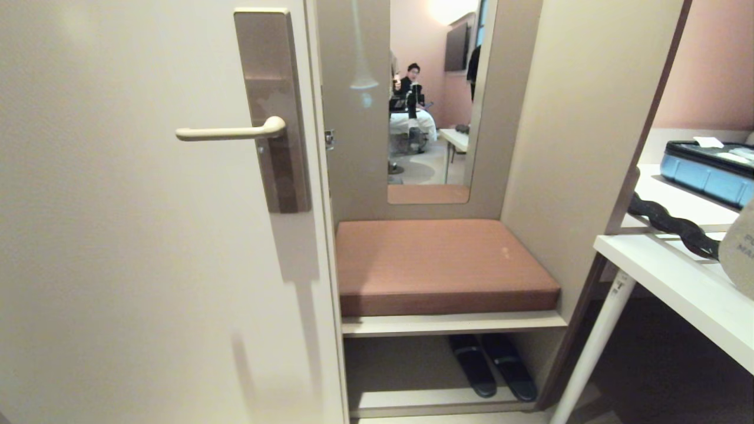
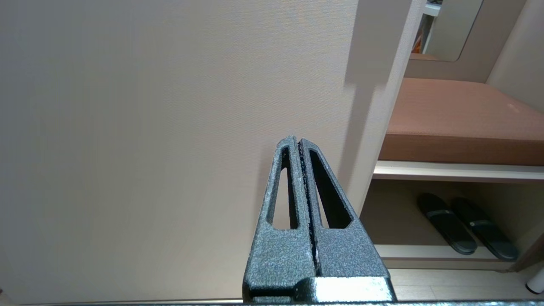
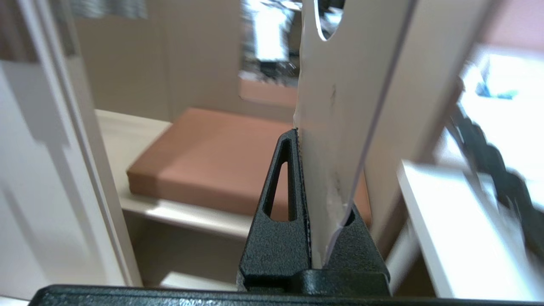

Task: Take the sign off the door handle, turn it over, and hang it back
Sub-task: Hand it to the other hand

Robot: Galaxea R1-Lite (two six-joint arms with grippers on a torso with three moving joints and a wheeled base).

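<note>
The door handle (image 1: 231,133), a slim beige lever on a tall brown-bronze plate (image 1: 273,109), juts out level from the cream door (image 1: 118,247) with nothing hanging on it. The sign (image 3: 340,127) is off the handle and in the right claw (image 3: 316,187), whose fingers are clamped on its lower edge; the card stands upright out of the grip, its pale face showing, with the curved rim of its oval hole at the far end. In the head view a rounded grey piece of the sign (image 1: 739,259) with faint lettering pokes in at the right edge, over the white surface (image 1: 677,282), well apart from the handle.

The left claw (image 2: 300,146) is pressed shut with nothing between its fingers, low in front of the door's bare face.

Past the door edge is a niche with a brown cushion (image 1: 439,265) on a bench, a pair of dark slippers (image 1: 492,365) on the shelf below, and a mirror (image 1: 433,100) above, where a seated person is reflected. A blue case (image 1: 707,174) and a black braided strap (image 1: 671,224) lie by the right edge.
</note>
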